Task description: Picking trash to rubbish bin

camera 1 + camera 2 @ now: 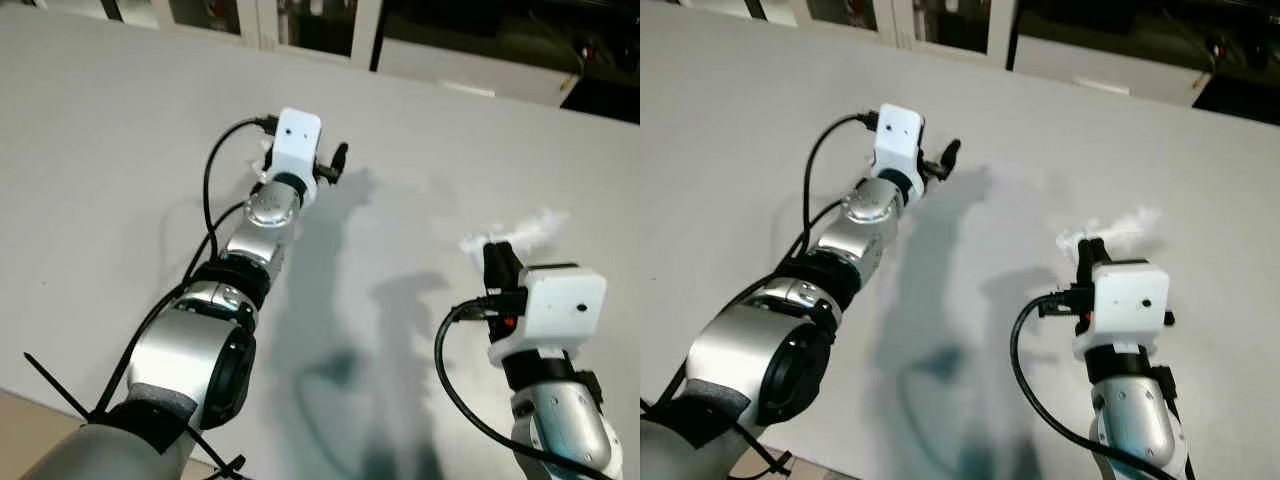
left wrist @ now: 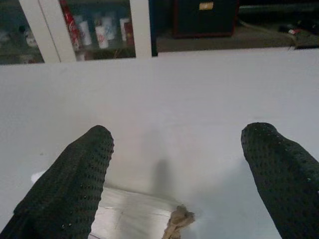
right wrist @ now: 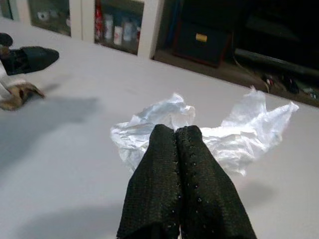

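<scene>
Right tool [image 3: 175,130], clenched, holds the crumpled plastic wrap [image 3: 234,129] above the bench [image 1: 100,150]. Left tool [image 2: 177,144], released, straddles a paper scrap [image 2: 139,219].

Both eye views look forward and steeply down from the head onto the same pale bench [image 1: 110,150], with both arms and the far cabinets in frame. The left wrist view sits low and close, facing along its spread jaws toward the glass cabinets [image 2: 89,30]. The right wrist view looks along its closed jaws over crumpled plastic [image 3: 234,132] toward those cabinets.
</scene>
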`<state>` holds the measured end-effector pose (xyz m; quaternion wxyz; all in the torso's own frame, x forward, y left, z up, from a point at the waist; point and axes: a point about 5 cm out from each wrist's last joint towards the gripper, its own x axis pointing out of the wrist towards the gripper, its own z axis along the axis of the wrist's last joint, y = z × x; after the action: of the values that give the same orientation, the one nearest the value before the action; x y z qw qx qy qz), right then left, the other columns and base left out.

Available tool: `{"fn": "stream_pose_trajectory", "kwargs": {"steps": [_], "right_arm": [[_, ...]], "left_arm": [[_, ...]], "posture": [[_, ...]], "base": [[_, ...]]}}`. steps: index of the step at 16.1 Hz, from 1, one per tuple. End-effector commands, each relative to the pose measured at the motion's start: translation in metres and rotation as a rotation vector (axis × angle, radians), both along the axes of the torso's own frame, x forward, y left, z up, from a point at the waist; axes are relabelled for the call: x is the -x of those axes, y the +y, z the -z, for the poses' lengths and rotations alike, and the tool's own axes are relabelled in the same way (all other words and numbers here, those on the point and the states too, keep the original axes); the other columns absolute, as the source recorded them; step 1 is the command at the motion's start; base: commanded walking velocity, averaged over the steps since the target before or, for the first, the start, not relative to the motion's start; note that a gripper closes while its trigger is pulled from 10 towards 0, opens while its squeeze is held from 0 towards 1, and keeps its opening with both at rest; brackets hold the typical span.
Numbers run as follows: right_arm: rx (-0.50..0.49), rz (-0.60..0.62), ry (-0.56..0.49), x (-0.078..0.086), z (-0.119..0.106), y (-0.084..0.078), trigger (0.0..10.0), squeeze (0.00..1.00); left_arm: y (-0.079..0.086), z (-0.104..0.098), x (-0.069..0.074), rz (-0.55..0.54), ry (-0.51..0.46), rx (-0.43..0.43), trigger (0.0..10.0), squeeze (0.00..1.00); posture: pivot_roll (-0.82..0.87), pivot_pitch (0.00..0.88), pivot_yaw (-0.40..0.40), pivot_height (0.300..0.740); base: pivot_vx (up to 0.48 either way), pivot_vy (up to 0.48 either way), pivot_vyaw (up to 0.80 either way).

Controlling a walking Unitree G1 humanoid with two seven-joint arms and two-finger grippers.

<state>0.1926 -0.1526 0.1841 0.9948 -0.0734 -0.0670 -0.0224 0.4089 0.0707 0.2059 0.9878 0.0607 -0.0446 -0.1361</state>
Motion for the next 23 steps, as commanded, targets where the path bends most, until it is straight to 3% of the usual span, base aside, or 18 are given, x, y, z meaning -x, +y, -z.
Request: {"fn": "stream_pose_trajectory", "kwargs": {"steps": [1, 6, 9, 11, 12, 17, 23], "right_arm": [[-0.001, 0.021, 0.003, 0.008, -0.002, 0.000, 10.0, 0.00], [-0.008, 0.041, 0.030, 0.021, -0.001, -0.001, 10.0, 0.00], [-0.018, 0.043, 0.051, 0.026, 0.001, 0.004, 10.0, 0.00], [-0.011, 0.037, 0.058, 0.027, 0.001, 0.004, 10.0, 0.00], [-0.005, 0.043, 0.060, 0.027, 0.000, 0.001, 10.0, 0.00], [0.006, 0.032, 0.068, 0.026, 0.001, 0.001, 10.0, 0.00], [0.011, 0.019, 0.065, 0.022, 0.000, 0.000, 10.0, 0.00]], "left_arm": [[-0.002, -0.004, -0.002, -0.015, 0.013, -0.013, 10.0, 0.00], [0.000, -0.010, -0.005, -0.048, 0.007, -0.017, 10.0, 0.00], [0.007, -0.007, -0.006, -0.084, 0.020, -0.070, 10.0, 0.00], [0.015, 0.002, -0.006, -0.120, 0.054, -0.108, 10.0, 0.00], [0.028, 0.023, -0.002, -0.160, 0.135, -0.141, 10.0, 0.00], [0.050, 0.075, 0.013, -0.185, 0.329, -0.263, 10.0, 0.00], [0.069, 0.097, 0.023, -0.215, 0.407, -0.281, 10.0, 0.00]], "posture": [[-0.11, 0.300, -0.014, 0.740], [-0.14, 0.319, -0.013, 0.740], [-0.15, 0.323, -0.023, 0.740], [-0.16, 0.325, -0.026, 0.740], [-0.16, 0.324, -0.032, 0.740], [-0.16, 0.322, -0.036, 0.740], [-0.13, 0.318, -0.035, 0.740]], "base": [[0.000, 0.000, 0.00], [0.000, 0.000, 0.00], [0.000, 0.000, 0.00], [0.000, 0.000, 0.00], [0.000, 0.000, 0.00], [0.000, 0.000, 0.00], [0.000, 0.000, 0.00]]}}
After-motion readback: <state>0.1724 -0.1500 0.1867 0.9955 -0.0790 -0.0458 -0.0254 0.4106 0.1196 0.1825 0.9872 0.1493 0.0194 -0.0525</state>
